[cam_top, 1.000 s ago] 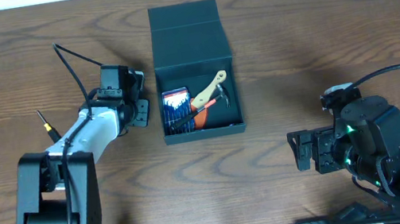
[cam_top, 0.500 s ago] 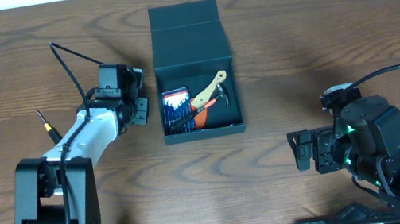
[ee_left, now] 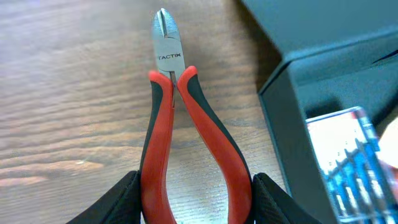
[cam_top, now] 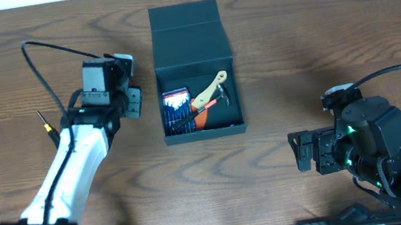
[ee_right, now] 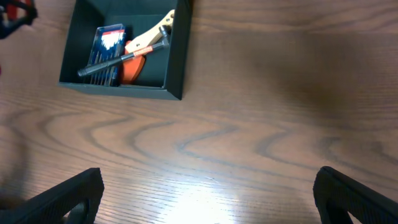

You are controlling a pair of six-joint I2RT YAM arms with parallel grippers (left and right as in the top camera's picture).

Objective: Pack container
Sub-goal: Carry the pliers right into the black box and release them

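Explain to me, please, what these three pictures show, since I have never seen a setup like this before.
Two robot arms sit at a wooden table. The overhead picture looks straight down. The other two pictures come from small cameras mounted on each wrist, so each sees its own fingers. On the table stands a dark box with its lid flipped open. Inside are a blue tool pack, a pale-handled tool and an orange item. The left end effector, beside the box, is closed on red-handled cutters, gripping them by the handles. The right end effector is wide open and empty, away from the box.
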